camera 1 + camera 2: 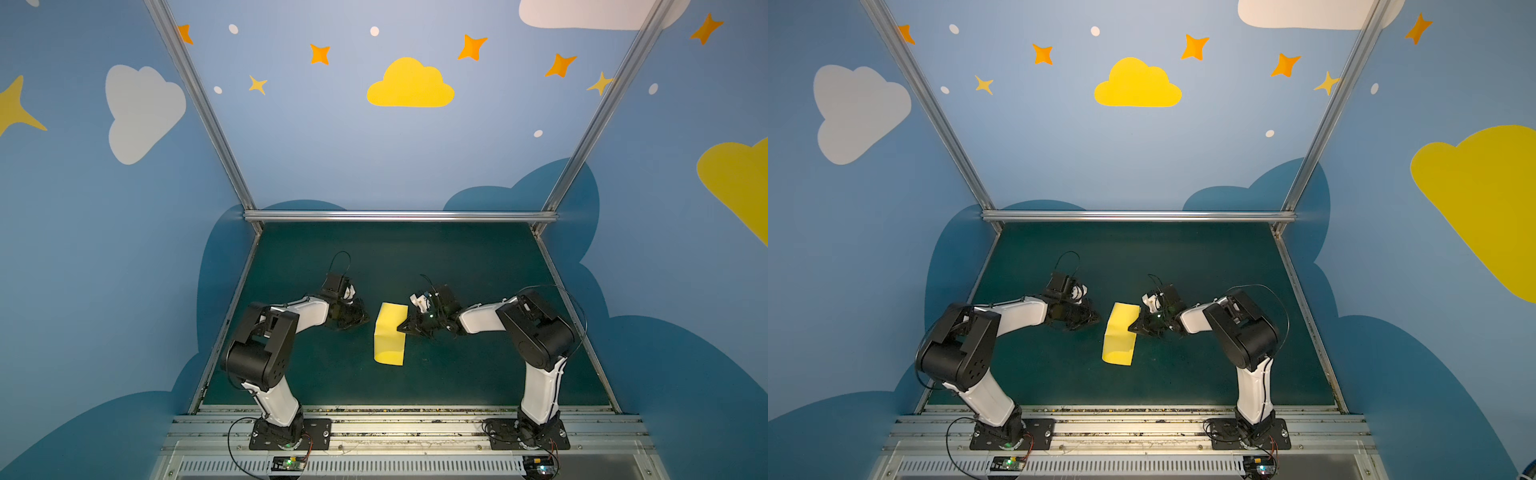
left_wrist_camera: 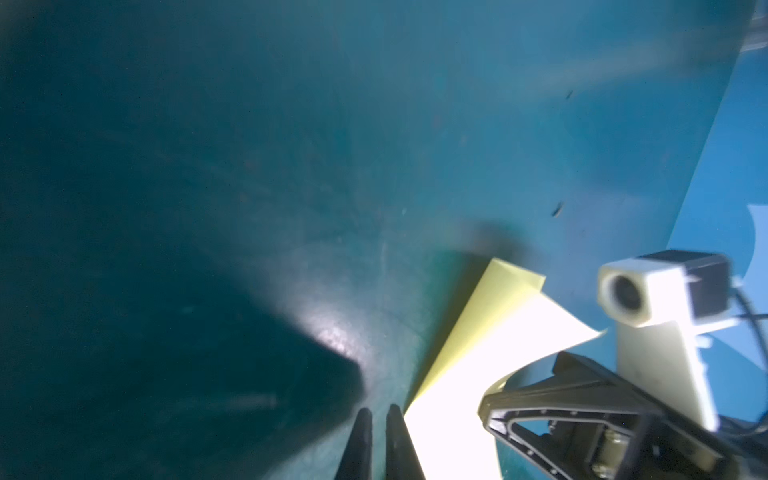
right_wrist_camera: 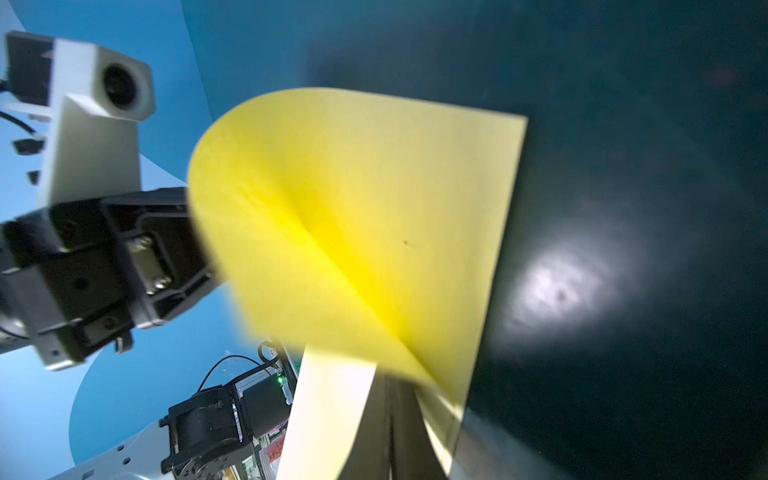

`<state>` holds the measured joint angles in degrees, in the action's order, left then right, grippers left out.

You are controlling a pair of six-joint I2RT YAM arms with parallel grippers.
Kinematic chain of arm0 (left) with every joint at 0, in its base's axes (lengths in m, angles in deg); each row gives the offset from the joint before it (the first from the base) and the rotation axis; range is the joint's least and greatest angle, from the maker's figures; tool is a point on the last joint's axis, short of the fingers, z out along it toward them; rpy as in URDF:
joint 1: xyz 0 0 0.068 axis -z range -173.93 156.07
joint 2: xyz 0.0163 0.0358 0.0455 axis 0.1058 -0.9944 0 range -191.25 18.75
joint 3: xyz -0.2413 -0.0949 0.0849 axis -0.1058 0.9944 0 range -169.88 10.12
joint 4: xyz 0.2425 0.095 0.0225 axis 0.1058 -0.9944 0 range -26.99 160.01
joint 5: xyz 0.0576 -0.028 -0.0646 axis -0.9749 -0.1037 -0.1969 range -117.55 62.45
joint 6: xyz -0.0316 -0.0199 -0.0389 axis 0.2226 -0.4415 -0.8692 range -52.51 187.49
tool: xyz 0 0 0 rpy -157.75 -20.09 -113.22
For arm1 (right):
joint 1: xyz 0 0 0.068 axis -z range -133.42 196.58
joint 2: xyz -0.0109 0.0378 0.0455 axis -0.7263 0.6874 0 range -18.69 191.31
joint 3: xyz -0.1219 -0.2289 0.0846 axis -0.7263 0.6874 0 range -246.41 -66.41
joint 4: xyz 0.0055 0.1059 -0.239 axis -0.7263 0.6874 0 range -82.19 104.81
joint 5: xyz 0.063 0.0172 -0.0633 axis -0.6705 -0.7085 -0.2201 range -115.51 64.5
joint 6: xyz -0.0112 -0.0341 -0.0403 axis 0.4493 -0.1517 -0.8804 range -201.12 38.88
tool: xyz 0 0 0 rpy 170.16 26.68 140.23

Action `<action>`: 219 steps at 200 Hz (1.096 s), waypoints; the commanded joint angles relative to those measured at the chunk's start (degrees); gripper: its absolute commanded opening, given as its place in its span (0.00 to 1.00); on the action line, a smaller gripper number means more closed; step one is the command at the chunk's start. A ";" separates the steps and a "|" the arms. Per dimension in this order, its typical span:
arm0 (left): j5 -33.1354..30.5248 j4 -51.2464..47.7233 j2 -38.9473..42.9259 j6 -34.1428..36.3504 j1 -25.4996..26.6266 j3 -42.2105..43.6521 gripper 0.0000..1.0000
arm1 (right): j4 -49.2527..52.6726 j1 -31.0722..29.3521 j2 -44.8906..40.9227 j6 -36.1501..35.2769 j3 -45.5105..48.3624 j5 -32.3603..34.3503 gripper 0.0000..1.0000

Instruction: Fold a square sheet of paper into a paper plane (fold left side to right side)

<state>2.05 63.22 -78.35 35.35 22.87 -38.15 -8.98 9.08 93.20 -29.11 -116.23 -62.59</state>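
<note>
The square sheet of paper (image 1: 390, 336) lies mid-mat (image 1: 457, 266), loosely doubled over. Its curled flap hides the clenched right gripper's (image 1: 401, 328) tips at its right edge, so any pinch is unclear. The left gripper (image 2: 378, 415), clenched and empty, sits just left.

Table (image 1: 457, 266): dark green mat, dull surface, bounded by aluminium rails (image 1: 399, 216) at back and sides. Paper (image 1: 390, 336) lay on it near middle, well apart from rails. Paper pale yellow, doubled over loosely: lower layer flat on table, upper layer bowed up off it, rounded bend along left side, no sharp crease, free edges toward right. Long side ran roughly front to back, slightly tilted. Few small dark specks (image 2: 557, 209) on table in left wrist view. Bright glare patch (image 3: 561, 286) on table beside paper in both wrist views.
</note>
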 commanded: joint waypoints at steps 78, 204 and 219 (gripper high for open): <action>2.12 -1.65 -10.28 2.85 6.05 -12.31 0.13 | 10.64 -1.01 6.74 -0.93 2.73 9.01 0.00; 2.36 0.59 -1.36 2.60 -0.56 -5.57 0.13 | 10.25 -1.01 7.47 -1.39 3.20 9.03 0.00; 3.79 1.06 -1.28 2.63 0.99 -6.73 0.13 | 10.15 -1.00 7.66 -1.30 3.14 8.98 0.00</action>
<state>3.65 64.62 -81.41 37.08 21.67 -43.18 -10.08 9.32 93.95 -29.59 -116.23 -63.72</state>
